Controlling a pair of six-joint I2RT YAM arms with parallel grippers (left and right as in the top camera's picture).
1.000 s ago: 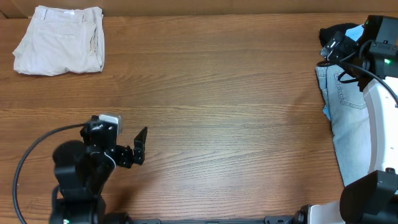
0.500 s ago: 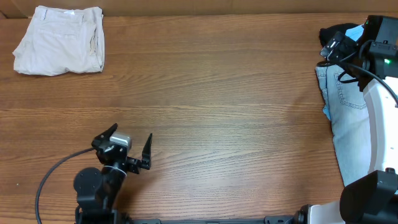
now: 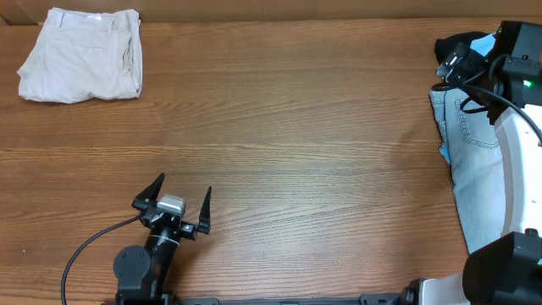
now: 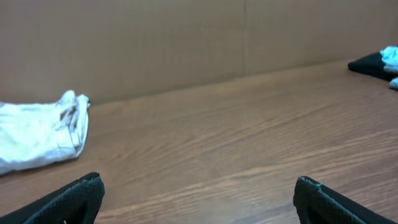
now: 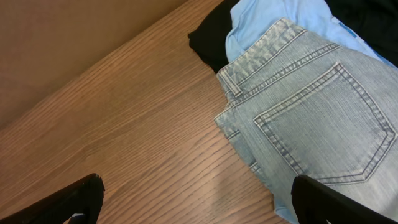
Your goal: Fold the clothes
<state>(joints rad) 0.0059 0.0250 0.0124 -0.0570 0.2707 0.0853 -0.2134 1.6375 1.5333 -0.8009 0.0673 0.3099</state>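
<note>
The right gripper (image 5: 199, 208) hangs over the pile with its jaws spread wide and nothing between them. Just ahead, toward its right finger, lie the denim shorts (image 5: 311, 124), back pocket up, their waistband corner roughly on the jaws' midline. The step in hand looks to be taking these shorts next. Doing it well probably means coming down on the waistband edge, pinching the denim layer alone, and drawing it onto the bare table (image 3: 296, 127) before any crease is made. Beyond the denim sits the sky-blue garment (image 5: 261, 18), tucked against it, so a deep bite could drag it along. The black garment (image 5: 208, 40) lies farthest, toward the left finger.

The left gripper (image 3: 185, 183) is likewise wide open and empty, with only wood ahead. The beige shorts (image 3: 80, 55) lie well apart from it, far ahead on its left-finger side, apparently already folded.
</note>
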